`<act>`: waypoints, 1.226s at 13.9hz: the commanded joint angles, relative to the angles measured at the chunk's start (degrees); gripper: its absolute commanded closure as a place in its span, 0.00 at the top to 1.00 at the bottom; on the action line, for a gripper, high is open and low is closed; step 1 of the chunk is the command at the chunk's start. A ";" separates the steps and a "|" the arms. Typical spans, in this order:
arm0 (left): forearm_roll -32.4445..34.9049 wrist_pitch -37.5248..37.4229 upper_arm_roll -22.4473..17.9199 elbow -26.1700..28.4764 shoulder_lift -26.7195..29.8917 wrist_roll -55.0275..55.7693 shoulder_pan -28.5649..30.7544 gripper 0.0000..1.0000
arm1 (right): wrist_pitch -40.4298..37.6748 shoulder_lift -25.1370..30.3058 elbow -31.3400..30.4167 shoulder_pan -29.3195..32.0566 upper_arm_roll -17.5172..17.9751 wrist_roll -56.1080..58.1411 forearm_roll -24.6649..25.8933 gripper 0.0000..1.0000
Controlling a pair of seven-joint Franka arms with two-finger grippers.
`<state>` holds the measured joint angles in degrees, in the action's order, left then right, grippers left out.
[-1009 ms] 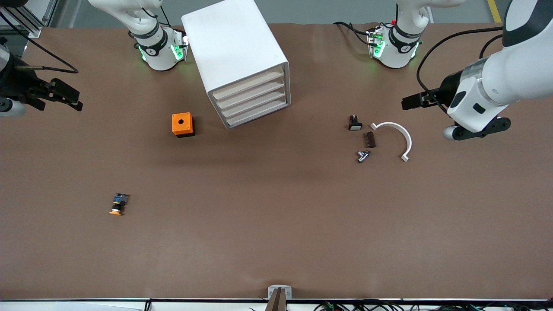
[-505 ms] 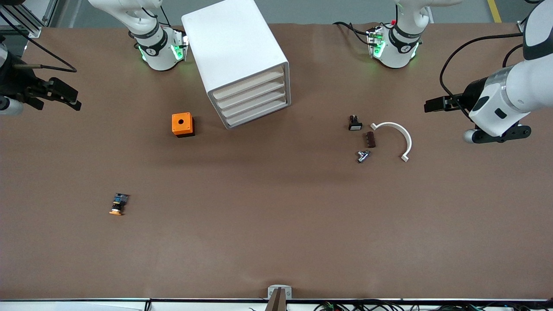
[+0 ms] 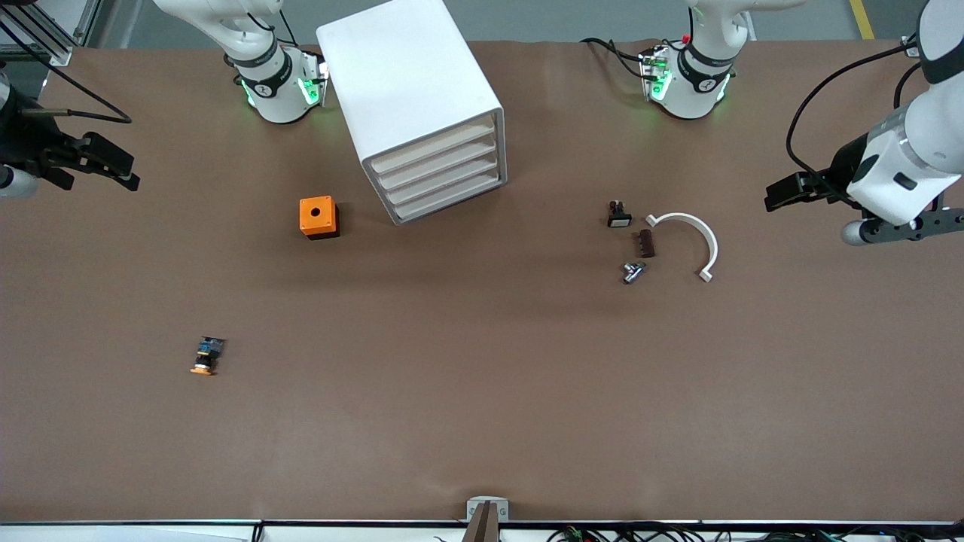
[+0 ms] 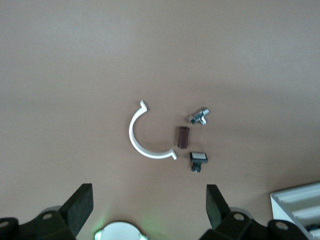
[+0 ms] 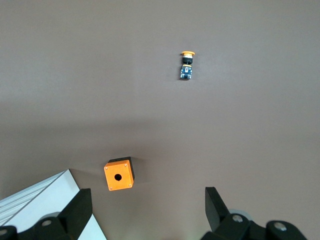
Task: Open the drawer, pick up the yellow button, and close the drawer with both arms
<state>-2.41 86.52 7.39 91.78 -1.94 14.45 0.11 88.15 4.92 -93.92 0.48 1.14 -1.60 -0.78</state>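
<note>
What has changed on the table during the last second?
The left gripper pulled back toward the left arm's end of the table, open and empty. The right gripper barely moved. The drawer is shut as before, and the button lies where it was.

This looks like a robot lab or a workshop. Two big white robot arms [image 3: 260, 68] stand bolted to a wide brown table [image 3: 482, 421], and little green lights glow on their bases. Black cables [image 3: 75, 113] run across the tabletop. A metal frame [image 3: 53, 30] stands at one corner, and a grey floor with a yellow line [image 3: 862, 19] shows past the table edge. Small machine parts lie about, such as a white curved clip [image 3: 697, 241] and an orange box with a hole [image 3: 318, 217].
</note>
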 commanded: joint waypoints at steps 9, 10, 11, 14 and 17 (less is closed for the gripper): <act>1.09 4.00 0.87 5.43 5.72 -2.50 1.04 0.99 | 1.05 2.02 -0.83 0.22 0.09 2.56 -0.54 1.00; 1.09 5.05 0.87 5.52 5.72 -2.50 0.95 0.99 | 1.05 2.02 -0.83 0.22 0.09 1.87 -0.54 1.00; 1.09 5.76 0.87 5.43 5.63 -2.50 1.04 0.99 | 0.79 2.02 -0.83 0.22 0.09 0.47 -0.54 1.00; 1.09 7.17 0.79 5.25 5.63 -2.50 1.04 0.99 | 0.97 2.19 -0.91 0.31 0.00 0.19 -0.54 1.00; 1.27 7.61 0.44 4.29 5.72 -2.41 0.95 0.99 | 0.97 2.19 -0.91 0.31 0.00 0.28 -0.54 1.00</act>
<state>-2.30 93.38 7.52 95.78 2.38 13.32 0.28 89.13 5.76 -93.91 0.48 1.07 -0.55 -0.78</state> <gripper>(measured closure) 0.004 0.000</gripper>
